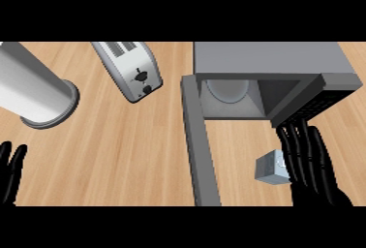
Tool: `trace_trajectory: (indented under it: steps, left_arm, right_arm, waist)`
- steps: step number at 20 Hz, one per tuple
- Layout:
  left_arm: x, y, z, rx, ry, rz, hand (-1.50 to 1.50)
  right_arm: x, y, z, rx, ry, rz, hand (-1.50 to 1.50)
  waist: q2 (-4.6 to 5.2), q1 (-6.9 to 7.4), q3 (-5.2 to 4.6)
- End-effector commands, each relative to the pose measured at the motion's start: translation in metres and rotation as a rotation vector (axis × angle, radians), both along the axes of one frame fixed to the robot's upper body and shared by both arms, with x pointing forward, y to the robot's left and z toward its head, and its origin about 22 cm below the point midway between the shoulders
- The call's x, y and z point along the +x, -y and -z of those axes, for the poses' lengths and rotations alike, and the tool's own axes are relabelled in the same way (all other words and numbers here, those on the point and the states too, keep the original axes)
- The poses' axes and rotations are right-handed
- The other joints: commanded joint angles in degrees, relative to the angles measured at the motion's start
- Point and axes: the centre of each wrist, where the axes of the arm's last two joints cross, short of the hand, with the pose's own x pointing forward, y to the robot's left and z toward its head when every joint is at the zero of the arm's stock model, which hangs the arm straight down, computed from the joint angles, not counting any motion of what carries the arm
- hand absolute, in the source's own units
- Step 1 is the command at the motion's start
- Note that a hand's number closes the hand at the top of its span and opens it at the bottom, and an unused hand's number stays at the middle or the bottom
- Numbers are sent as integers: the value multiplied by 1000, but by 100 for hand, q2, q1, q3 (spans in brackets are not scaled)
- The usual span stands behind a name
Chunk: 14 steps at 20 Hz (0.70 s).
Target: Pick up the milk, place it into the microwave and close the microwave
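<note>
Head view, looking steeply down on the counter [129,160]. The microwave [271,58] stands at the upper right with its cavity open toward the robot. Its door [204,160] is swung fully out and runs as a long grey bar from the cavity's left corner down to the lower edge of the view. A pale round plate [229,91] lies inside the cavity.

The milk [271,168], a small grey carton, stands on the counter in front of the cavity, outside it. It lies between the door on its left and the right hand [314,179] on its right, nearer the hand than the door.

The right hand enters from the lower right edge. Its fingers [300,145] are straight and close together, pointing toward the microwave's front right corner, and it holds nothing. The milk lies just beside the inner edge of these fingers, about level with their lower half. Its right edge meets them in this view, but whether they touch cannot be told. No finger or thumb curls round the carton.

The left hand [10,174] rests open at the lower left edge, fingers up, well apart from the milk. A toaster [132,70] lies tilted at top centre, and a large metal cylinder [32,82] stands at the upper left.
</note>
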Motion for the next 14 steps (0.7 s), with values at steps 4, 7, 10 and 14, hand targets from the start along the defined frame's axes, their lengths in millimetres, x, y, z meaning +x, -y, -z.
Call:
trace_trajectory:
  steps: [4,7,10,14]
  left_arm:
    - [-14,-3,11,9,-8,12,-150]
    - [-17,-8,4,-4,-1,2,-150]
    - [-23,-7,9,6,-10,-10,-150]
    - [-41,-8,-4,11,-9,19,-150]
  right_arm:
    - [10,9,31,7,-88,78,-150]
    - [19,43,38,17,-81,95,-150]
    - [25,47,54,-15,-113,138,-150]
    - [6,55,85,-12,-133,182,-150]
  waist:
    - [3,-2,2]
    - [6,-6,4]
    - [5,2,3]
    - [-2,-3,5]
